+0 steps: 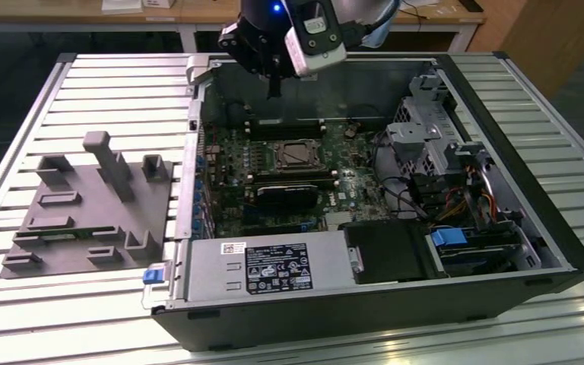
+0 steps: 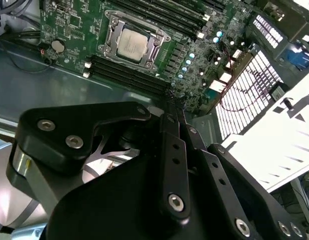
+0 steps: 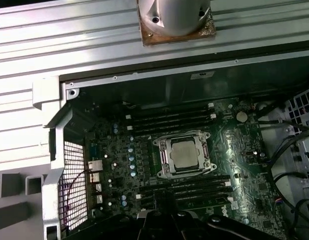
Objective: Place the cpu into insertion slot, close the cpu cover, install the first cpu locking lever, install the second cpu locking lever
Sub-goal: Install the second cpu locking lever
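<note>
Hanging above the rear edge of the open PC case (image 1: 373,304), the gripper (image 1: 271,90) is well clear of the board and not touching anything. In the second wrist view its fingers (image 2: 174,150) run together to a closed tip with nothing between them: clenched, empty.

Status, working outward from there:

1. Below and fwd of the tip lies the motherboard (image 1: 241,175). Memory slots (image 3: 174,120) flank the socket on both sides.
2. The cpu (image 3: 184,154) is seated in the insertion slot (image 1: 280,156), approx. mid-board. Its silver-grey top faces up and sits flat and square to the rim. Step 1 looks done.
3. The cpu cover (image 3: 164,159) appears to lie down around the chip, with the lid showing through the window. I judge step 2 done as well, though a slight lift at one edge can't be ruled out.
4. Locking levers: thin metal runs along the frame sides in both wrist views, but whether either one is hooked under its catch can't be told. Steps 3 and 4 are therefore unconfirmed, prob. the remaining work.

Farther out are the power supply (image 1: 261,266) at the case front and a grey fixture (image 1: 89,205) on the slatted table (image 1: 119,84), at the exterior view's left.
</note>
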Robot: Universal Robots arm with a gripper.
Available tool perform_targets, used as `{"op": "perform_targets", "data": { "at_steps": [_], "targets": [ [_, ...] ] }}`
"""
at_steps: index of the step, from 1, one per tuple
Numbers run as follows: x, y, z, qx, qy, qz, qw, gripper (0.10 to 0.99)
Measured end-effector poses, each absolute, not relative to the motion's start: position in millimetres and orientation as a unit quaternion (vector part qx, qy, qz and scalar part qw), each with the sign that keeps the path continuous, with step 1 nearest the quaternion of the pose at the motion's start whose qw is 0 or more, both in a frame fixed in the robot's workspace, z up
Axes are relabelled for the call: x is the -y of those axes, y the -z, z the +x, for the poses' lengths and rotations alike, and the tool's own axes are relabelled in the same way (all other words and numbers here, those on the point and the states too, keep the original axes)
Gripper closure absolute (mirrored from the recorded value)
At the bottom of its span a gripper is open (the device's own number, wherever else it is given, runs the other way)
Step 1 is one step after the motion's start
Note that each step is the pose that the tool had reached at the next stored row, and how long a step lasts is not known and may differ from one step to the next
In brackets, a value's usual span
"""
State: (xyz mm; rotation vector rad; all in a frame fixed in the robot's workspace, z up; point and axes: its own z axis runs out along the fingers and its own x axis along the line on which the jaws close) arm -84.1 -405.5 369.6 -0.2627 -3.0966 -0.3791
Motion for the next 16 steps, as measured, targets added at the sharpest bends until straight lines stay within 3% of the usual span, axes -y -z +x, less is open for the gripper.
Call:
{"op": "perform_targets", "data": {
  "at_steps": [16],
  "targets": [
    [404.9,-339.7,-69.2,0.989,0.118,-0.084,0.005,0.984]
  ]
}}
